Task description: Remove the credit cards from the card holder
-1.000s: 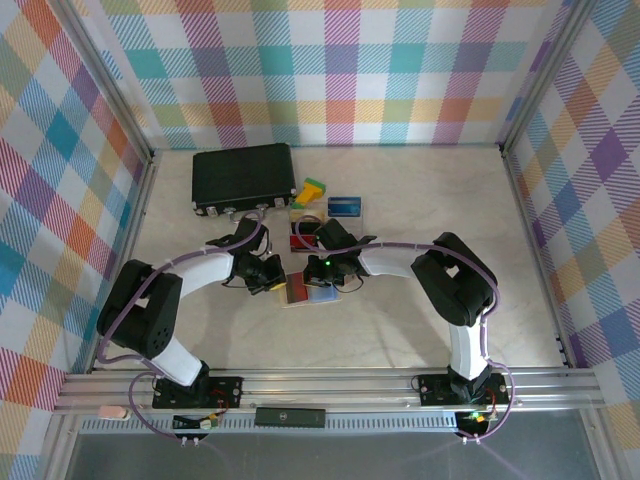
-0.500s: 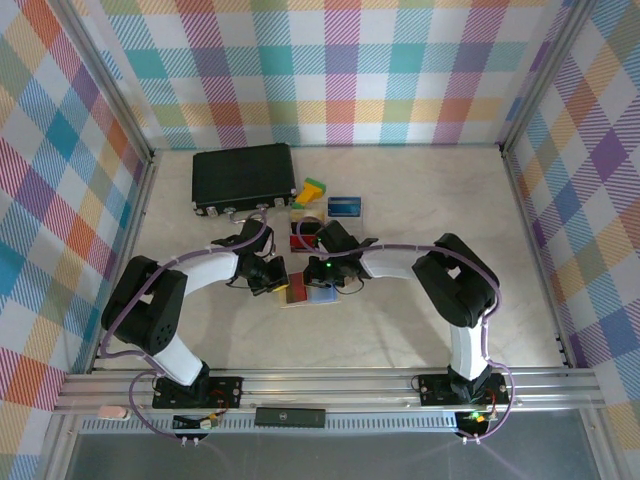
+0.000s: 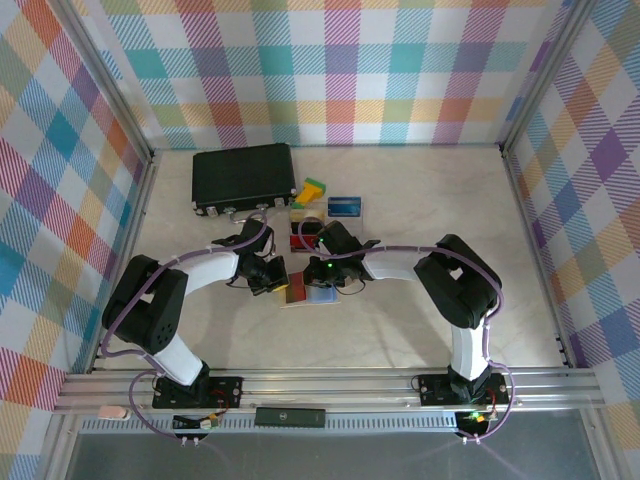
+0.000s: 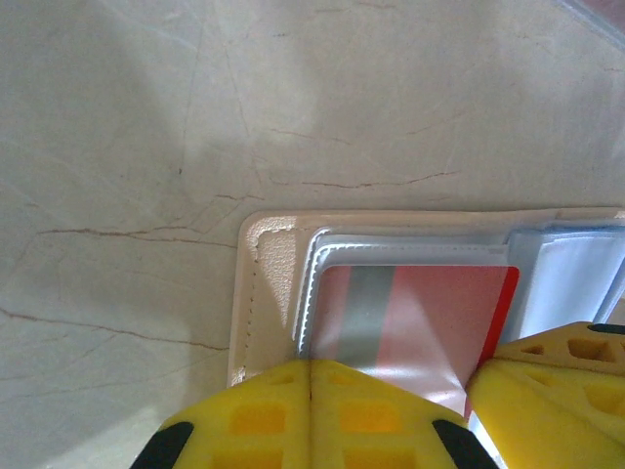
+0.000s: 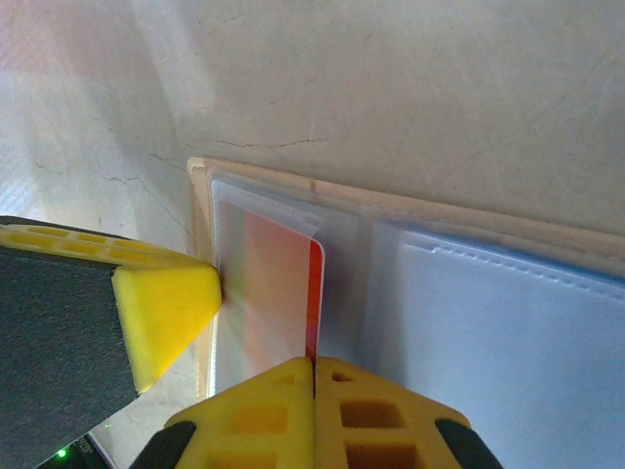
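Over the last second the left gripper (image 3: 277,281) has been kept still at the card holder (image 4: 269,256), while the right gripper (image 3: 322,281) has stayed at the holder's other side. In the last half second almost nothing has been shifted, so a hold appears to be being settled rather than a pull begun. The holder lies flat directly under and ahead of both sets of tips. The red card (image 4: 410,313) is still seated in the clear pocket nearest the left gripper, with only its near edge reaching back to the yellow fingers (image 4: 322,415). Those fingers are seen close together with the card's corner in the narrow gap, but whether the card is actually pinched cannot be told. The right gripper's jaws are held shut, both tips being set together against the red card's long edge. A blue card (image 3: 345,205) lies well beyond the right gripper's tips, already out. The extraction of the red card is judged to be just starting.
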Robot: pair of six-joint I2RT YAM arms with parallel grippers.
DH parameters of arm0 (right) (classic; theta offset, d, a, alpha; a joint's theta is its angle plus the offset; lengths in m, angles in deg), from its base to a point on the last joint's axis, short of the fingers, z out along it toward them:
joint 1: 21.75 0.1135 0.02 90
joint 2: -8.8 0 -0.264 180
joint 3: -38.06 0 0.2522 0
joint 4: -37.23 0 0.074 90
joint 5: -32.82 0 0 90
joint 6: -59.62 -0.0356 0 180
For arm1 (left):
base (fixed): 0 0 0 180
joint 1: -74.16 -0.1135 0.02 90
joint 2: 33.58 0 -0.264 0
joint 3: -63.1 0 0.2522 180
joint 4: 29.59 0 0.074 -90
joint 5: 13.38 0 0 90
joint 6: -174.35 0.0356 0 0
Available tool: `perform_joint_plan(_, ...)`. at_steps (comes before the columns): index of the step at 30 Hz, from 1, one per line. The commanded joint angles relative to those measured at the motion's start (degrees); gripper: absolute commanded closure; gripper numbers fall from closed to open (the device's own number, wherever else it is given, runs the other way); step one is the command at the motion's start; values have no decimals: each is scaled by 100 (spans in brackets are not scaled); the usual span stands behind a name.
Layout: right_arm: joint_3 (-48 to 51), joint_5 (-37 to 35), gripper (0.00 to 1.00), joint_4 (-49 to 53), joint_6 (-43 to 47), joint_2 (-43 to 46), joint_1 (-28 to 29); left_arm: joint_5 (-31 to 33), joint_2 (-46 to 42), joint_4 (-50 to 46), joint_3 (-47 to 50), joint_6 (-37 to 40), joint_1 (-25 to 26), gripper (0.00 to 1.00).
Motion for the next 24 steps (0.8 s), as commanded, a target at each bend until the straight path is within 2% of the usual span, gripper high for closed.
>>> perform_joint_plan(1,76,6,98,47,88,205,-8,452,225,-295,62,88,45,98)
perform_joint_plan(14,208,-505,100,402,145,373,-16,286,-13,-337,-28,72,44,92)
perform_joint_plan(24,105,-209,99,330,189,262,-27,-73,-153,-147,-96,101,41,93)
